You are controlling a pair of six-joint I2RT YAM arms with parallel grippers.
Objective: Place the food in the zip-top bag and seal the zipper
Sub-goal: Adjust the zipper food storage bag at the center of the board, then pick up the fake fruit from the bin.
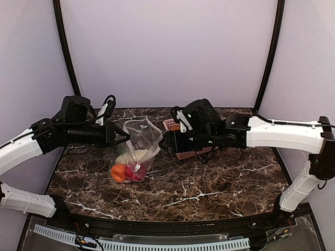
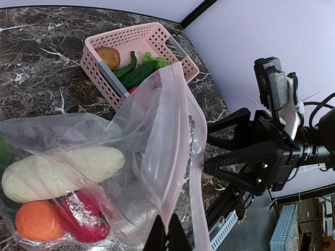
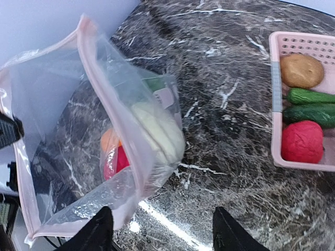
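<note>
Left of centre, the clear plastic zip-top bag (image 1: pixel 140 137) is pinched by the left gripper (image 2: pixel 167 231); the right gripper (image 3: pixel 162 231) is held open; the label (image 3: pixel 166 98) seems unreadable.

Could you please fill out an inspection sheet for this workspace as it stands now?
Surface: dark marbled table.
Job's things: zip-top bag holds orange fruit, red piece, cream vegetable; mouth looks unsealed.
Clutter: pink basket with potato, cucumbers, red ball.
Grippers: left gripper shut on bag's edge; right gripper open, beside it.
Cables: black cables along both arms.
Surroundings: lilac walls, black poles.
</note>
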